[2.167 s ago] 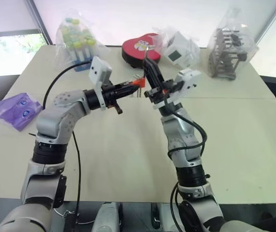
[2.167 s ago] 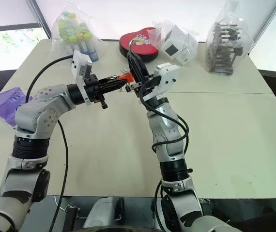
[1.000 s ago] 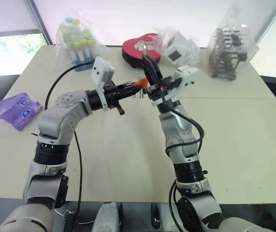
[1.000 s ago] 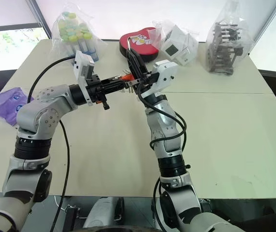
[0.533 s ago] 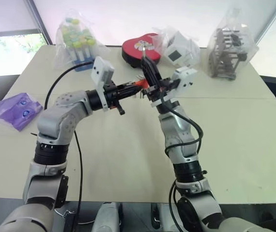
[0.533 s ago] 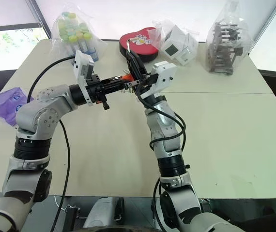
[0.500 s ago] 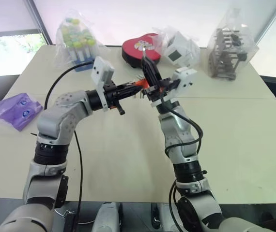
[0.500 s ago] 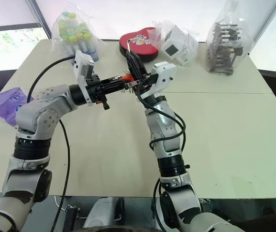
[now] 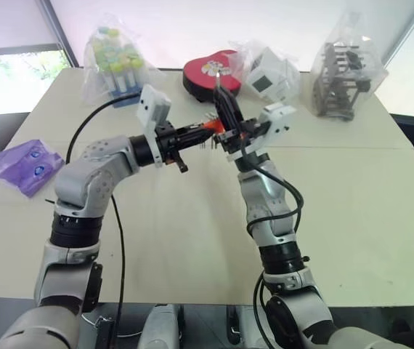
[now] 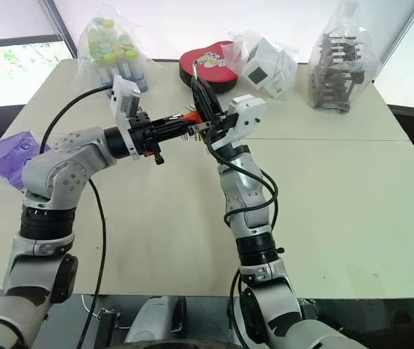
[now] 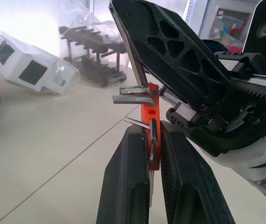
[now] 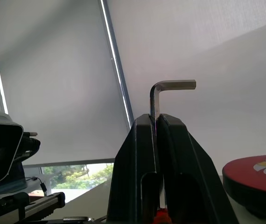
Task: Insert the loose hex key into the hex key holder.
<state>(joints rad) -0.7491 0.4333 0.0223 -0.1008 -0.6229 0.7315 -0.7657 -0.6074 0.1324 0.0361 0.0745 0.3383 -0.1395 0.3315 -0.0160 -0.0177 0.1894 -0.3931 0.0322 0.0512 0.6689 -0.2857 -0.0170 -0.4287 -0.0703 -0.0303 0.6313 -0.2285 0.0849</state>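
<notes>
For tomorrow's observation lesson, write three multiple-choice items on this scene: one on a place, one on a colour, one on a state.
1. Where is the purple bag?
A. table's left edge
B. beside the red case
C. in a claw

2. What colour is the key holder?
A. blue
B. orange-red
C. white

3. What is the right claw doing?
A. standing open
B. gripping the bag
C. shut on the bent key

Answers: 1 A, it lies at the table's left edge. 2 B, the block in the left claw is orange-red. 3 C, the key's shaft is pinched between its fingers.
</notes>
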